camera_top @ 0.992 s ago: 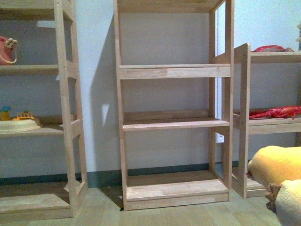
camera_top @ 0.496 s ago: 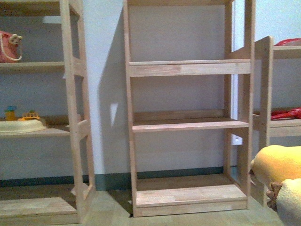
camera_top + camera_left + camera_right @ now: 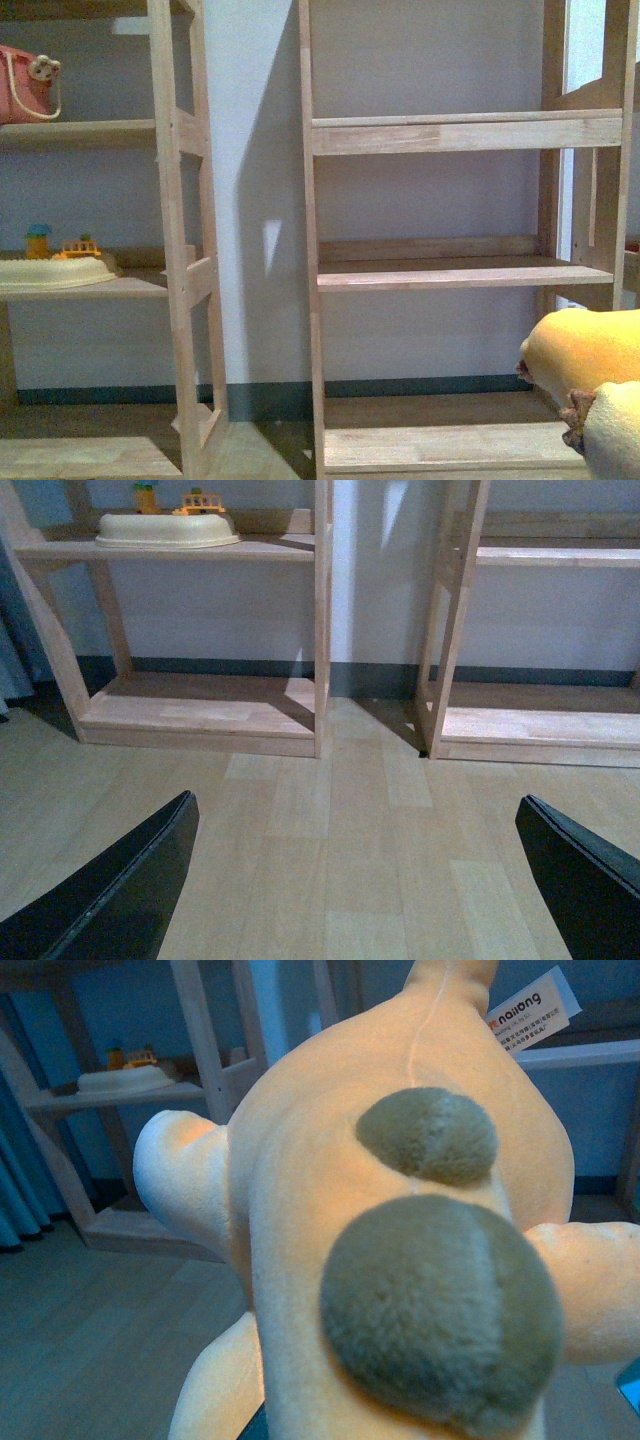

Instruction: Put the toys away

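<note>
The plush (image 3: 585, 362) hangs low at the robot's right, off the floor and before the shelf (image 3: 450, 272), likely carried there for stowing, its bulk hiding the right claw so its grip cannot be told, while the left claw (image 3: 355, 800) gapes wide, holding nothing.

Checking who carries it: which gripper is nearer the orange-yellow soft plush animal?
Right. The plush animal fills the right wrist view, very close; the left gripper hangs over floor, apart.
</note>
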Motion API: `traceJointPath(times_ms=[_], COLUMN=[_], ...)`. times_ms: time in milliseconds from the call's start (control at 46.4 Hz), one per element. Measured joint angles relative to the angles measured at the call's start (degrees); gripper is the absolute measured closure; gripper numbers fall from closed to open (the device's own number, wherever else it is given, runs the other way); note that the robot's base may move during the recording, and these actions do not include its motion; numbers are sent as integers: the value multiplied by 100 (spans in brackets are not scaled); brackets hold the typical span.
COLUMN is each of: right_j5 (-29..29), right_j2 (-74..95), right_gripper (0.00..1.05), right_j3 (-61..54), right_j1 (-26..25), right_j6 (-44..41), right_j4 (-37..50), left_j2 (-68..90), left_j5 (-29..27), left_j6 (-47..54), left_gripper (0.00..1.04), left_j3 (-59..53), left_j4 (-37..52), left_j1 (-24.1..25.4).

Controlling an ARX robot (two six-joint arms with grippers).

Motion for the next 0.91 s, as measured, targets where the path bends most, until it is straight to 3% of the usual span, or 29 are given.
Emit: traceJointPath(times_ms=[905], right_j5=[-4], right_j2=[4], right_gripper=[97], right_j3=[0], right_j1=[0], right_j6=[0], right_j4=[-2], left_j2=[-9], left_j5=[0], left_j6=[0], left_gripper=[6], left_j3=[0], left_j4=[0], left_j1=[0])
